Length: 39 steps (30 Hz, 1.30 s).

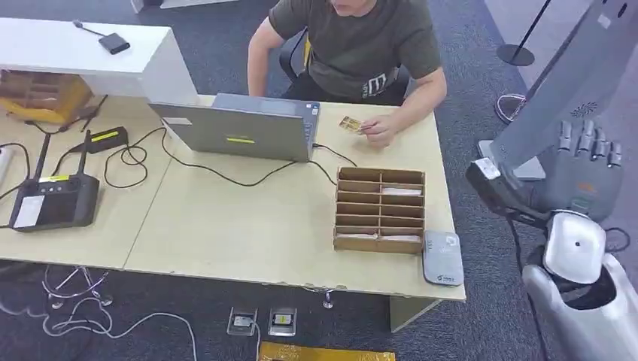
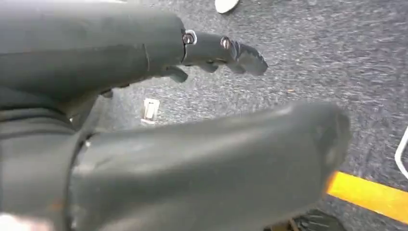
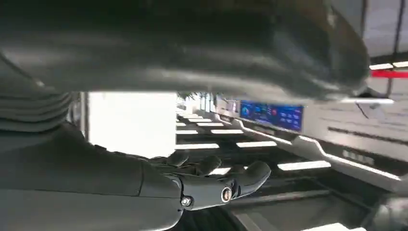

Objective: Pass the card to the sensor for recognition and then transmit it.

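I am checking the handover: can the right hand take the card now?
Probably not yet: the right hand is raised beside the table, apart from the card, which the person's hand holds.

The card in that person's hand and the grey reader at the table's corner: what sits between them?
In the head view, the cardboard sorting box lies between the card and the grey reader, with bare tabletop above it.

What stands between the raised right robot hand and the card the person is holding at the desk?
Nothing visible. The right robot hand is raised, empty, beyond the table's right end; the card is in the person's hand beside the laptop. The wooden organizer sits nearer, below that line.
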Available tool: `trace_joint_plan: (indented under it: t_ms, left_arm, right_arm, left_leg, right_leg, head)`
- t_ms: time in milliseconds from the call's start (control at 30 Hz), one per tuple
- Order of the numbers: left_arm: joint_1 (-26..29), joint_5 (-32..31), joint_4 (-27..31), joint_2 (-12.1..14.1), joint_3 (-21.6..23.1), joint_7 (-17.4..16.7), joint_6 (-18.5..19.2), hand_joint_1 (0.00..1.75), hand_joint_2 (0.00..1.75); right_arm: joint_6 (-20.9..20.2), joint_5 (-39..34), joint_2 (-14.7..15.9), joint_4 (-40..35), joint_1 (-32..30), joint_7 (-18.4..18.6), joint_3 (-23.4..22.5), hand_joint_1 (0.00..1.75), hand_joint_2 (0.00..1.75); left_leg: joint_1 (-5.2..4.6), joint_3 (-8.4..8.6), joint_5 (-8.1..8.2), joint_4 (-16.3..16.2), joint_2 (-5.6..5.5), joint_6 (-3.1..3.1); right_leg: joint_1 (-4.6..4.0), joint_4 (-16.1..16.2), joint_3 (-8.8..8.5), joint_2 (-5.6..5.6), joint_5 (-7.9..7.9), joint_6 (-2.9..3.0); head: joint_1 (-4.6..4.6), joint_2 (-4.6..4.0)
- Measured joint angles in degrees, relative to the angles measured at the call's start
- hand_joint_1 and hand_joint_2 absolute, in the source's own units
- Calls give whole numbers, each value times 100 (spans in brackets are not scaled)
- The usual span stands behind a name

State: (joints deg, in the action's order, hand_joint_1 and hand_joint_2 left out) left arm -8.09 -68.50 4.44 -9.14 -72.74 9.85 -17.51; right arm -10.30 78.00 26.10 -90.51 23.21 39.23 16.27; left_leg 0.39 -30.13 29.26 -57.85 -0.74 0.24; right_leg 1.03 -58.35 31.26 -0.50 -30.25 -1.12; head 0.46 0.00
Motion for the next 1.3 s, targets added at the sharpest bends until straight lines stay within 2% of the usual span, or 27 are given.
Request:
trace_joint_plan:
  t_ms: [100,133,200,333,433,533,600,633,700,733,767,833,967,1033,1067,1133,1200,1300]
  left_arm:
    - [27,-94,0,-13,4,-219,-44,0,0]
    - [34,-127,0,-13,2,-310,-72,0,0]
    - [41,-176,0,-11,2,-385,-112,0,0]
    - [26,-249,0,-7,4,-402,-297,0,0]
    - [20,-310,-2,-15,4,-391,-505,0,0]
    - [13,-332,-2,-33,4,-267,-684,0,0]
    - [-2,-223,-2,-52,4,-207,-776,0,0]
    - [-13,-137,-2,-63,4,-183,-837,0,0]
    - [-29,9,-11,-85,4,-179,-929,0,0]
    - [-31,89,-18,-111,7,-179,-1003,0,0]
    - [-31,138,-18,-136,7,-207,-1067,0,0]
    - [-31,256,-18,-184,7,-310,-1211,0,0]
    - [-79,720,-50,-354,4,-546,-1611,0,0]
    - [-83,791,-50,-420,7,-671,-1749,0,0]
    - [-83,746,-55,-459,7,-840,-1840,0,0]
    - [-89,557,-77,-505,9,-1130,-1937,0,0]
    - [-91,428,-81,-544,9,-1318,-2000,0,0]
    - [-93,446,-79,-590,9,-1333,-2037,0,0]
  right_arm:
    - [-201,-693,76,-170,-698,4,-1106,0,0]
    - [-173,-1014,72,-222,-926,2,-1598,0,0]
    - [32,-1272,70,-264,-1333,0,-2232,0,0]
    - [1061,-2012,48,-240,-2071,-215,-3219,0,0]
    - [1601,-2198,-29,25,-2503,-475,-3724,0,0]
    - [1979,-2227,-159,759,-2801,-923,-3944,0,0]
    - [2660,-2527,-298,1408,-2812,-1527,-3994,0,0]
    - [3261,-2791,-414,1928,-2767,-1936,-4086,0,0]
    - [4028,-3308,-606,2796,-2577,-2530,-4287,0,0]
    - [4331,-3637,-747,3294,-2524,-2667,-4420,0,0]
    - [4554,-3713,-875,3612,-2495,-2655,-4486,0,0]
    - [4816,-3608,-1262,4397,-2381,-2353,-4545,0,0]
    - [4901,-3472,-2090,5553,-2311,-1542,-4689,0,0]
    - [4927,-3455,-2381,5837,-2275,-1166,-4792,0,0]
    - [4903,-3420,-2628,6062,-2247,-918,-4890,0,0]
    - [4892,-3306,-2868,6364,-2202,-1076,-4962,0,0]
    - [4901,-3263,-2977,6661,-2145,-1490,-5006,0,0]
    - [4791,-3433,-3001,6967,-2041,-2635,-5203,0,0]
  left_leg:
    - [0,-9,1,1,-20,2]
    - [0,-11,2,2,-20,2]
    - [0,-11,2,2,-19,3]
    - [1,-9,7,3,-16,-2]
    - [4,-10,8,6,-10,-3]
    - [12,-8,14,8,-4,-13]
    - [11,-7,14,8,-1,-13]
    - [11,-6,14,7,-1,-13]
    - [13,-3,13,7,-1,-13]
    - [16,-4,13,8,0,-14]
    - [18,-5,14,8,0,-14]
    - [34,-4,18,9,34,-21]
    - [40,-3,24,12,44,-31]
    - [43,-2,24,13,44,-31]
    - [46,-2,26,13,46,-35]
    - [45,-1,26,13,50,-36]
    - [40,-1,26,13,49,-36]
    - [37,0,25,13,49,-36]
  right_leg:
    - [0,-1,-10,-26,-1,-1]
    - [0,0,-9,-31,-1,-1]
    - [0,0,-8,-31,-2,-2]
    - [-1,1,-5,-24,-6,-2]
    - [-5,0,-6,-18,-7,-1]
    - [-13,0,-8,-9,-8,0]
    - [-11,0,-4,-6,-8,0]
    - [-11,2,-3,-6,-8,0]
    - [-13,1,-5,3,-8,0]
    - [-16,0,-6,4,-8,1]
    - [-18,0,-5,7,-9,2]
    - [-34,-1,-1,32,-9,4]
    - [-39,-5,0,45,-18,17]
    - [-42,-10,0,47,-18,17]
    - [-45,-10,2,47,-18,18]
    - [-45,-12,3,48,-18,18]
    - [-39,-12,2,48,-18,18]
    - [-35,-11,-1,48,-17,17]
  head:
    - [0,0]
    - [0,0]
    - [-2,0]
    - [4,0]
    - [0,0]
    - [4,0]
    - [-9,0]
    - [0,0]
    - [-2,0]
    - [2,0]
    - [0,0]
    - [2,0]
    - [2,0]
    - [-9,0]
    - [-2,0]
    - [-4,0]
    - [-9,0]
    - [0,0]
